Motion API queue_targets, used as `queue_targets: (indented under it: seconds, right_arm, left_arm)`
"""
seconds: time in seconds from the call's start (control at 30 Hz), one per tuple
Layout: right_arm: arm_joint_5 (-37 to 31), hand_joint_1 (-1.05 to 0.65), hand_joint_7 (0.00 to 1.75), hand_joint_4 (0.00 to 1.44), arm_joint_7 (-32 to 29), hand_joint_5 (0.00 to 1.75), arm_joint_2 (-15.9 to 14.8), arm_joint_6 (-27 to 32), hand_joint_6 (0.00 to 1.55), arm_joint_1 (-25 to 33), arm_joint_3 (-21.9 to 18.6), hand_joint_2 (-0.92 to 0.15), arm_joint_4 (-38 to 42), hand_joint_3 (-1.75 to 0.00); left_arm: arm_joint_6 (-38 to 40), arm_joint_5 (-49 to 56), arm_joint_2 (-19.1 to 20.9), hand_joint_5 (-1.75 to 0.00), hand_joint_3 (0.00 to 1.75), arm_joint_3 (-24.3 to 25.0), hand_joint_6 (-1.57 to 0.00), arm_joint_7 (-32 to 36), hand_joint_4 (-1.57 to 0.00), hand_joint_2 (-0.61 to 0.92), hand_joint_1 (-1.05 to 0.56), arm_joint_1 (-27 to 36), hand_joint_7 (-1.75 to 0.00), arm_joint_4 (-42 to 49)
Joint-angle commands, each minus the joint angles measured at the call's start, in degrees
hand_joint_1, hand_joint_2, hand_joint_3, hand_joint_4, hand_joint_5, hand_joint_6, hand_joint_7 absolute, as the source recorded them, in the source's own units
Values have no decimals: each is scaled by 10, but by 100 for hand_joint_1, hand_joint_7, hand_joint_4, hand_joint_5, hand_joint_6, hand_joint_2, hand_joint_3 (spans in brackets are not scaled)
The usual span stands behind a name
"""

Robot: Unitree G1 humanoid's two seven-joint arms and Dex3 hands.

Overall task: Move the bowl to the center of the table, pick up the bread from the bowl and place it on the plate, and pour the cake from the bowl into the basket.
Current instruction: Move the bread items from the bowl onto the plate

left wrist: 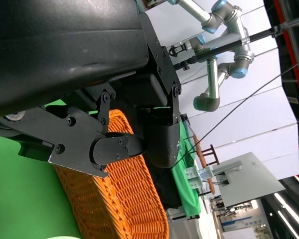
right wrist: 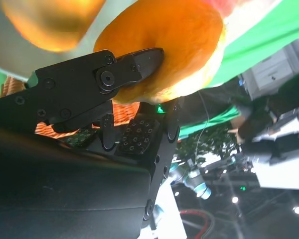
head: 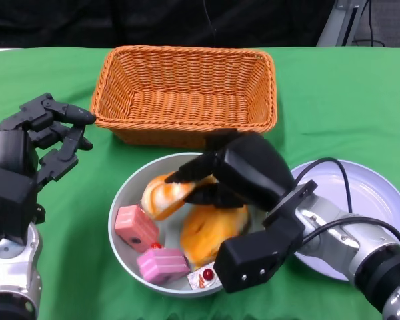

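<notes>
Bread (head: 161, 193) pinched by right robot hand (head: 217, 177) inside bowl (head: 123, 200); left robot hand (head: 50, 137) shut, empty; next: lift, carry to plate (head: 380, 200).

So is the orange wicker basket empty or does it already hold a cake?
Empty. The head view shows only bare weave inside the orange wicker basket; both pink cakes still sit in the grey bowl.

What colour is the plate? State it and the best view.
Pale lavender plate; the head view shows it best.
</notes>
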Motion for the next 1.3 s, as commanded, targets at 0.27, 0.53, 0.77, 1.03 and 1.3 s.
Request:
queue_targets:
  seconds: [0.27,0.53,0.77,1.03,1.3]
  right_arm:
    - [35,-13,1,92,33,114,-13,-6,125,12,-27,-90,-40,-1]
    - [45,-11,2,95,44,115,-14,-6,128,22,-43,-92,-64,-1]
    - [70,-8,4,92,55,127,-17,-17,132,42,-67,-92,-93,-5]
    - [126,-8,8,89,89,139,-22,-29,134,87,-104,-91,-158,-12]
    - [205,-3,70,82,165,162,-17,-5,104,141,-147,-55,-249,-82]
  left_arm:
    - [-3,-8,17,-134,42,4,-92,-9,-84,88,-15,-2,-93,7]
    - [-3,-13,17,-134,40,5,-91,-15,-83,89,-15,-2,-93,10]
    - [-1,-15,20,-135,39,4,-90,-16,-83,90,-14,-2,-95,12]
    - [-1,-18,22,-136,38,4,-90,-20,-82,90,-13,-2,-96,14]
    - [-4,-16,26,-135,37,4,-90,-20,-83,89,-15,-3,-97,22]
